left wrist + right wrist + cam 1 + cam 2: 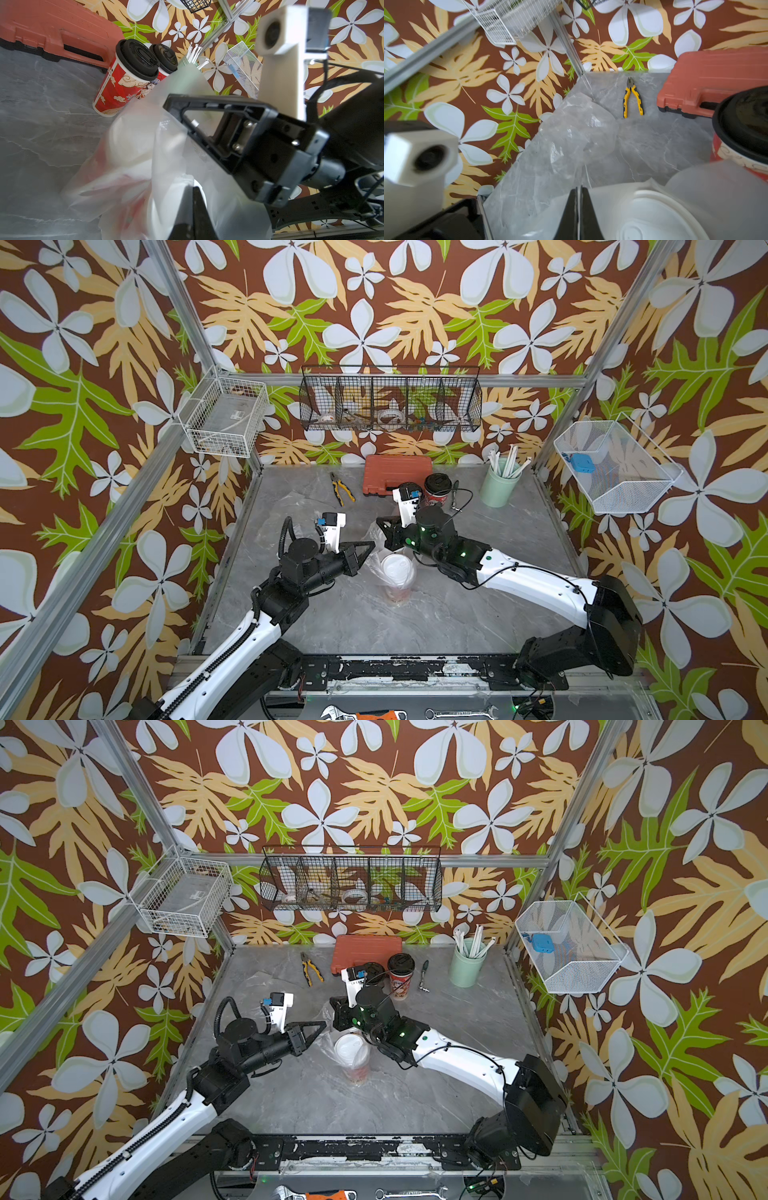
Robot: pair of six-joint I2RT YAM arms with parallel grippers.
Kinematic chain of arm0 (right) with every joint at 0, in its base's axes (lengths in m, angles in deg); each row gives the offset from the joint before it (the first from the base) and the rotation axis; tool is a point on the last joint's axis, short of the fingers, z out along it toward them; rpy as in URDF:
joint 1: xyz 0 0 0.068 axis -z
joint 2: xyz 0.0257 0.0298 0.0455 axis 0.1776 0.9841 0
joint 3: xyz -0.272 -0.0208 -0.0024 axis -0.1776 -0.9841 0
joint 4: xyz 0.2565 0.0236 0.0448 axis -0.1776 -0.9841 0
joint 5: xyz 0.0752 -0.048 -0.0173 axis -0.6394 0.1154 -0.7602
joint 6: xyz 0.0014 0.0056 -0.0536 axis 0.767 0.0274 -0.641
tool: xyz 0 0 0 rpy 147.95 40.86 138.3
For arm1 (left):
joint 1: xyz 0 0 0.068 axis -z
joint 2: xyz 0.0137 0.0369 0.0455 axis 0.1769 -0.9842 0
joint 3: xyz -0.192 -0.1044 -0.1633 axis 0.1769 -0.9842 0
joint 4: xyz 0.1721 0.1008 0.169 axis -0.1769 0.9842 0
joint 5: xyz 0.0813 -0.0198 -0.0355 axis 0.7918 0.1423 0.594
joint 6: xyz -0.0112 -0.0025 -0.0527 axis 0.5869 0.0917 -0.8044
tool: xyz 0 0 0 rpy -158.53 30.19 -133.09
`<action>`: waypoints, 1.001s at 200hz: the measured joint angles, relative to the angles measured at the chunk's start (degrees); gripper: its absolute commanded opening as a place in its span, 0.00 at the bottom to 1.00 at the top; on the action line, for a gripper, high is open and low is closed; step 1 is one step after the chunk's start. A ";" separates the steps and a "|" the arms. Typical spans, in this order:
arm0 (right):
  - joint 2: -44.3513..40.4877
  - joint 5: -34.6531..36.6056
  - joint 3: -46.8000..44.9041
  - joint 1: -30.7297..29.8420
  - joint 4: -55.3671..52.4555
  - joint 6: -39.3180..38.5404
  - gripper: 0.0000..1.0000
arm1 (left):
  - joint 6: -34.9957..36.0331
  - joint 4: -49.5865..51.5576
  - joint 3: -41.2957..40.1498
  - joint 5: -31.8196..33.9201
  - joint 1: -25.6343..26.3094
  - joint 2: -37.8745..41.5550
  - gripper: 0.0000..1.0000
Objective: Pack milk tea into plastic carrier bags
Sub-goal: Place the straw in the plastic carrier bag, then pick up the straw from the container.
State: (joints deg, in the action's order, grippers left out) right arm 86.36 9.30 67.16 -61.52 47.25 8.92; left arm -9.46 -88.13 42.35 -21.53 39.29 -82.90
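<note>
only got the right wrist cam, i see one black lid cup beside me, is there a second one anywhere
Observer: Yes. The left wrist view shows a black-lid cup with a second black-lid cup right beside it, in front of the red case.
Operator: ok, where's the left gripper
Observer: In a top view the left gripper is shut on the bag edge, by the white-lid cup, close to the right gripper.
Operator: anything off to my right
Observer: A green cup of straws stands near the table's back right corner, apart from both arms.
</note>
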 measured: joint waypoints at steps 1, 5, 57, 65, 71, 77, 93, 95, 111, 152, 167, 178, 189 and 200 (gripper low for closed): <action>0.04 0.00 -0.02 0.00 0.00 -0.02 0.01 | 0.00 0.00 0.00 0.00 0.00 0.00 0.00; 0.31 -0.04 -0.22 0.00 0.00 -0.22 0.01 | 0.00 0.00 0.00 0.00 0.00 0.00 0.00; 2.47 -0.02 0.31 0.00 -1.18 -2.14 0.20 | 0.00 -0.02 0.00 0.39 0.00 -0.11 0.00; 2.54 -0.02 1.09 0.00 -1.90 -2.62 0.24 | 0.00 -0.02 0.00 0.42 0.00 -0.15 0.00; 2.54 0.04 1.84 0.00 -2.62 -2.78 0.28 | 0.00 -0.02 0.00 0.39 0.00 -0.17 0.00; 2.43 0.11 2.45 0.00 -3.06 -3.02 0.32 | 0.00 -0.02 0.00 0.39 0.00 -0.17 0.00; 1.66 0.17 4.63 0.07 -5.62 -3.80 0.44 | 0.00 -0.04 0.00 0.39 0.00 -0.17 0.00; 1.51 0.17 4.96 0.07 -5.84 -3.98 0.45 | 0.00 -0.04 0.00 0.39 0.00 -0.17 0.00; 0.46 0.28 7.65 0.26 -8.09 -4.66 0.54 | 0.00 -0.07 -0.04 0.39 0.00 -0.17 0.00; -2.23 0.26 13.64 1.79 -14.03 -6.21 0.57 | -0.20 -0.04 -0.50 0.39 0.00 0.07 0.00; -3.19 0.11 15.67 3.54 -16.39 -6.69 0.55 | -0.20 -0.04 -0.59 0.39 0.00 0.20 0.00; -3.76 0.24 17.31 5.51 -18.32 -7.19 0.54 | -0.20 -0.11 -0.63 0.39 0.00 0.24 0.00; -4.22 0.57 18.80 7.72 -20.28 -7.39 0.53 | -0.20 -0.13 -0.70 0.39 0.00 0.24 0.00; -4.44 1.20 20.37 10.19 -22.67 -8.07 0.53 | -0.24 -0.20 -0.83 0.39 0.00 0.17 0.00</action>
State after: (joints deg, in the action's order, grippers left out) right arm 81.92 10.50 87.53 -51.33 24.59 0.86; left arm -9.70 -88.33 41.52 -21.13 39.29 -82.72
